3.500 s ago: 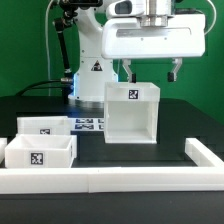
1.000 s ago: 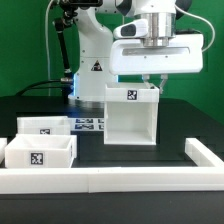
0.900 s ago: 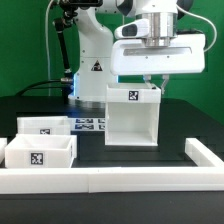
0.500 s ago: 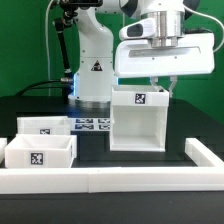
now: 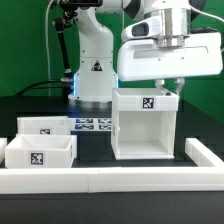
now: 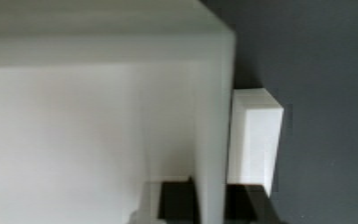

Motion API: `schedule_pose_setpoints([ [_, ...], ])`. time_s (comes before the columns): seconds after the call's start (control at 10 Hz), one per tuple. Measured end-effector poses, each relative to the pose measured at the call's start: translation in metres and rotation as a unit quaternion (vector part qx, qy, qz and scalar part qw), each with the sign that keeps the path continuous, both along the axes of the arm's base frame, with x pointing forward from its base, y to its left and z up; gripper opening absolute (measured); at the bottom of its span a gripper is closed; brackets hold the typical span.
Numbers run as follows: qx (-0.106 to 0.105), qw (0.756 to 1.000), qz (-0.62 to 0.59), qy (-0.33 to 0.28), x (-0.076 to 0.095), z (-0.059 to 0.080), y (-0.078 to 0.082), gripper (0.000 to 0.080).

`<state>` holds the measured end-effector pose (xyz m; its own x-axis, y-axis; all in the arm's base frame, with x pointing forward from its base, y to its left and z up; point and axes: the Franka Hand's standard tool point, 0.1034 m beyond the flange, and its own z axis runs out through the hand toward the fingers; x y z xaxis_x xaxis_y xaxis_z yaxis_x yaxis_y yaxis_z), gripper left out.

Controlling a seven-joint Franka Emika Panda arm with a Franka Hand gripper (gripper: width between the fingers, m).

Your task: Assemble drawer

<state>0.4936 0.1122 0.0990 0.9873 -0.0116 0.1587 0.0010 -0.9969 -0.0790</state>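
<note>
The drawer's large white cube-like shell (image 5: 146, 128) stands at the centre right of the table, open side facing the camera, with a tag on its top front. My gripper (image 5: 166, 88) comes down from above and is shut on the shell's top wall near its right corner. In the wrist view the thin white wall (image 6: 208, 100) runs between my two dark fingers (image 6: 179, 202), with the gripper (image 6: 213, 190) closed on it. Two small open-top trays (image 5: 46, 127) (image 5: 40, 152) with tags sit at the exterior view's left, apart from the shell.
The marker board (image 5: 92, 125) lies flat behind the trays. A low white border rail (image 5: 110, 179) runs along the front and turns up the right side (image 5: 205, 156), close to the shell. The robot base (image 5: 92, 60) stands at the back.
My gripper came down and closed on the shell's top wall. It has since carried the shell toward the exterior view's right and nearer the camera. The trays have not moved.
</note>
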Motion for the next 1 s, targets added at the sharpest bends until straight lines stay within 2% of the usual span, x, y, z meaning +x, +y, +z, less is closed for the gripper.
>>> schedule_pose_setpoints([
  [0.3, -0.001, 1.000, 0.005, -0.002, 0.005, -0.001, -0.002, 0.0038],
  [0.5, 0.002, 1.000, 0.001, -0.018, 0.038, 0.000, -0.004, 0.0038],
  [1.0, 0.007, 0.998, 0.005, -0.064, 0.100, 0.000, -0.007, 0.0038],
])
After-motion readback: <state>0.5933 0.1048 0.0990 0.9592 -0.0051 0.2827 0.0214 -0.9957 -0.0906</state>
